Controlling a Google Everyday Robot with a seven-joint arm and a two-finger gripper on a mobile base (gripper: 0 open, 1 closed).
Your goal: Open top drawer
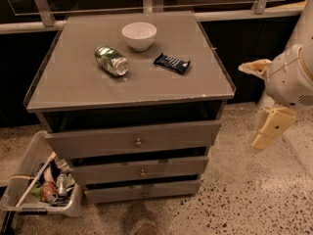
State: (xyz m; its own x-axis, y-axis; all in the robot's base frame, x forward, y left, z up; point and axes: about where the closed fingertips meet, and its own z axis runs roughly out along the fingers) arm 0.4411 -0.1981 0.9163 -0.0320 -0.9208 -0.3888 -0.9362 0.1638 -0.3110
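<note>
Grey top drawer (98,141) seems not yet pulled; the pincer (268,130) hangs at the right edge, spread wide open. Next it must reach the knob (138,142).

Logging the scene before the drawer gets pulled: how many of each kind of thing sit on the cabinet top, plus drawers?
bowl: 1
can: 1
snack bar: 1
drawers: 3 (top drawer, middle drawer, bottom drawer)
Total: 6
The gripper hangs right of the cabinet, touching nothing.
</note>
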